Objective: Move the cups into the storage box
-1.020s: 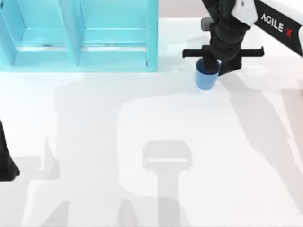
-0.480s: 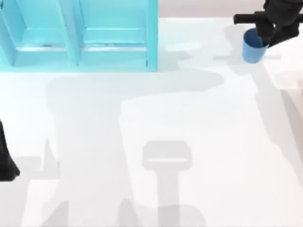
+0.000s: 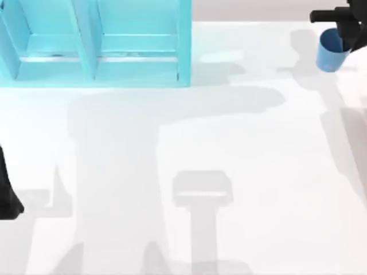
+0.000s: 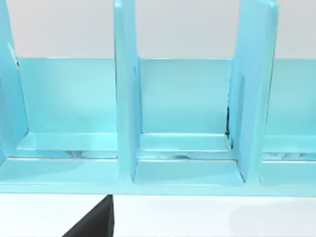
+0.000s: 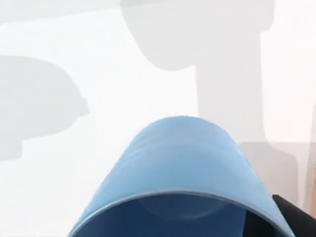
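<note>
R gripper (image 3: pixel 343 26), shut on cup (image 3: pixel 331 50), had swung right, away from box (image 3: pixel 183 46). L arm parked.

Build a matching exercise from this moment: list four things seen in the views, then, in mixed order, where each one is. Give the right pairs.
Things
1. cup
2. storage box
3. right gripper
4. left arm

Places
A. top view's far left edge, parked low on the table side
B. top view's upper left, dividers upright
C. top view's upper right, hanging tilted above the table
D. top view's upper right corner, just above the cup's rim

Pairs: 1-C, 2-B, 3-D, 4-A
</note>
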